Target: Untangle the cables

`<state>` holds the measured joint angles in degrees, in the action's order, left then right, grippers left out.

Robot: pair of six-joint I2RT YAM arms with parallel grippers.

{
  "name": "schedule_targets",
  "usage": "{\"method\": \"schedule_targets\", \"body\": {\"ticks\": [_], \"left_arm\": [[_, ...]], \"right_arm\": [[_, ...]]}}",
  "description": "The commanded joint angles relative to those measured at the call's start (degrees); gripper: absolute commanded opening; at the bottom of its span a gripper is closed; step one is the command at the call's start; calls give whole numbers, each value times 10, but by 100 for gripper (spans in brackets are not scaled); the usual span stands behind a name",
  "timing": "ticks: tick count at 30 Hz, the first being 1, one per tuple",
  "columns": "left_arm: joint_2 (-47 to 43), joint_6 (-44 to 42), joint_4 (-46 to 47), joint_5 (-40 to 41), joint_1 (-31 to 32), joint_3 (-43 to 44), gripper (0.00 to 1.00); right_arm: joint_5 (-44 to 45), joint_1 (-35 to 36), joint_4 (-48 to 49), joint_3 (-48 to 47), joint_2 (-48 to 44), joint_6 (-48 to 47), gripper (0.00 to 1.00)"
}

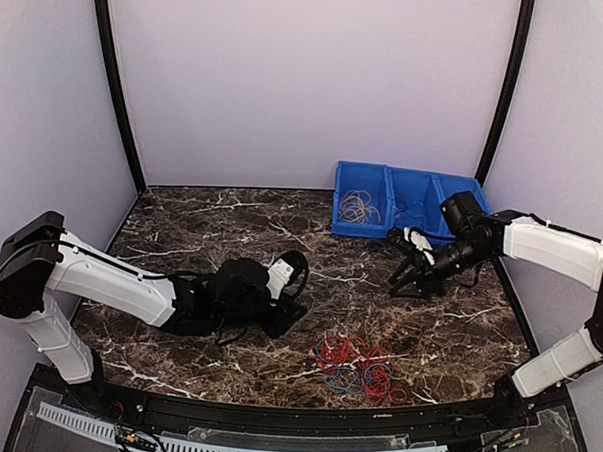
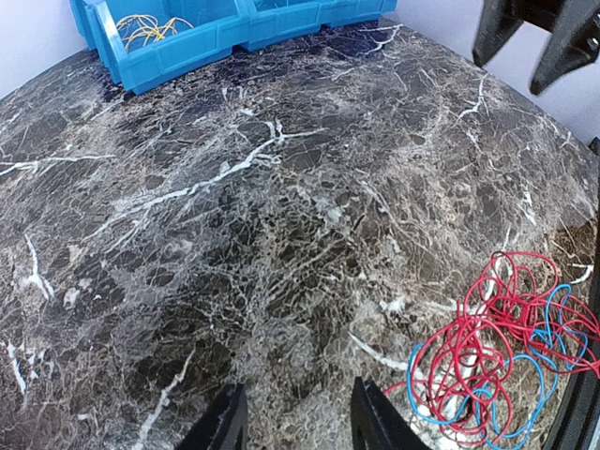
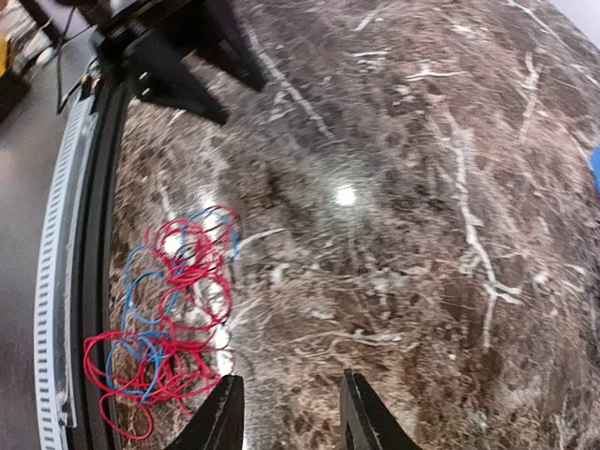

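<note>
Tabletop (image 1: 212, 222) dark marble, cables (image 1: 361, 364) near front; walls (image 1: 308, 76) lilac.

No text, label, brand, number or sign can be read in any of the three views.
</note>
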<state>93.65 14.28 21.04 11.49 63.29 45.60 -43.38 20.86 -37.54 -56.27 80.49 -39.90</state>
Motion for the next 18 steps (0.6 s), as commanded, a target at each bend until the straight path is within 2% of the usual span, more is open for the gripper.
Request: {"method": "schedule_targets", "body": {"ticks": [1, 4, 10, 18], "left_arm": [[-47, -21, -40, -19, 3, -9, 41], [-47, -19, -37, -7, 3, -11, 41], [-33, -2, -21, 19, 4, -13, 41], [-32, 4, -12, 10, 4, -26, 41]], "right_arm": [[-4, 44, -102, 25, -22, -113, 38], [22, 92, -135, 43, -16, -132, 38], [53, 180, -141, 94, -24, -139, 39], [116, 244, -111, 119, -11, -106, 44]]}}
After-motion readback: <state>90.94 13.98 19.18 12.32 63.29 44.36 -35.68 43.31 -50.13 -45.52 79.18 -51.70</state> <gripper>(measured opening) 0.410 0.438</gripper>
